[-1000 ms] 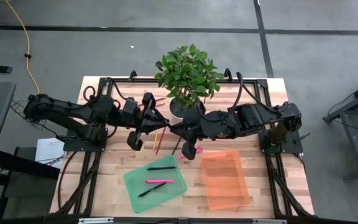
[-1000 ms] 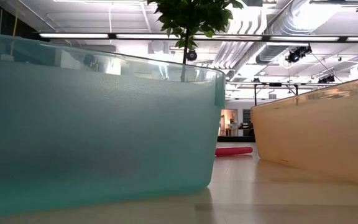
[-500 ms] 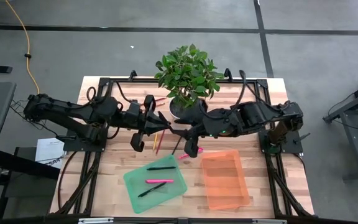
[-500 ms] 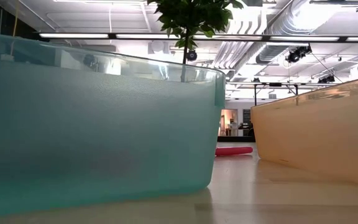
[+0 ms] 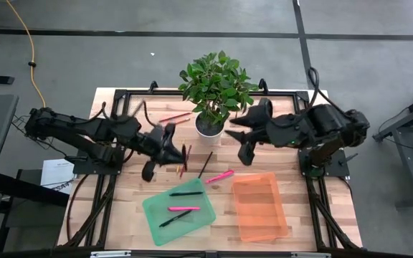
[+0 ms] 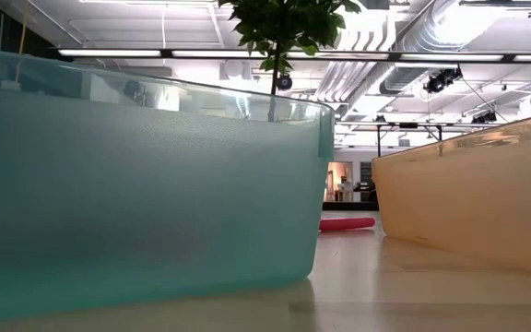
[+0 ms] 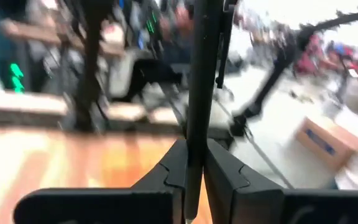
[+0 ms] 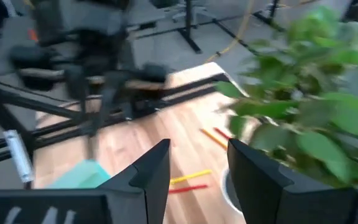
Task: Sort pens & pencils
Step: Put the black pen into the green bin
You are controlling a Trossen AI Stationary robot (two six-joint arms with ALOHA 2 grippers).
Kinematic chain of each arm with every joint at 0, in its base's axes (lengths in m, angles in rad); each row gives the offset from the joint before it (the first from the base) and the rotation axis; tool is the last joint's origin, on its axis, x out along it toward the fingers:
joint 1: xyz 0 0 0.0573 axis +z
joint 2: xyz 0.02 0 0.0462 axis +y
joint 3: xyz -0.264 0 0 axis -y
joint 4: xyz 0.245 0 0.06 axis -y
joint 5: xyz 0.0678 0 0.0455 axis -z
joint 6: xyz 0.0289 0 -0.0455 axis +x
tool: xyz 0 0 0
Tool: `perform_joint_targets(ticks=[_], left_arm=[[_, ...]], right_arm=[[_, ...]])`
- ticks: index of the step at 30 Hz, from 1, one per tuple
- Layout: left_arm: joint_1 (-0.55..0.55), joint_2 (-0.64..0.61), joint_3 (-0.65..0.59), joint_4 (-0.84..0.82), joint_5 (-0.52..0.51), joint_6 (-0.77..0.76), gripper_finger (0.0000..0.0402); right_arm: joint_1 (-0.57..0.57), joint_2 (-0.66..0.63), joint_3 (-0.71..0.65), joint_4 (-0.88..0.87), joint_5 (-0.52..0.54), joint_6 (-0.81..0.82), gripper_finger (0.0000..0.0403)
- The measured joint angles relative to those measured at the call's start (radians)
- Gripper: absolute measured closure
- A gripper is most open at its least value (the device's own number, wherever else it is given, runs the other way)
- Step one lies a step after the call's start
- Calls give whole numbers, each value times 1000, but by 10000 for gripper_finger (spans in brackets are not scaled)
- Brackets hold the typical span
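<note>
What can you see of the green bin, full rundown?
The green bin is a shallow rectangular tray of translucent teal-green plastic with low walls, lying flat and turned at an angle on the wooden table, left of the orange bin and apart from it. Inside lie three pens: a black pen, a pink pen and another black pen. In the low view its frosted wall fills the left side. No claw touches it.
</note>
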Motion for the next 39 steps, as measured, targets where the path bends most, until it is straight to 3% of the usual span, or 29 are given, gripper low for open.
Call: perform_joint_targets(ticks=[8, 24, 39], left_arm=[[-124, 54, -1, -199, -10, -64, 381], [-246, 177, 0, -295, 16, -242, 381], [-263, 335, 0, -371, 50, -309, 384]], right_arm=[[-1, -4, 0, -84, 16, 38, 252], [26, -4, 0, -151, 4, 79, 252], [83, -4, 0, -212, 4, 98, 252]])
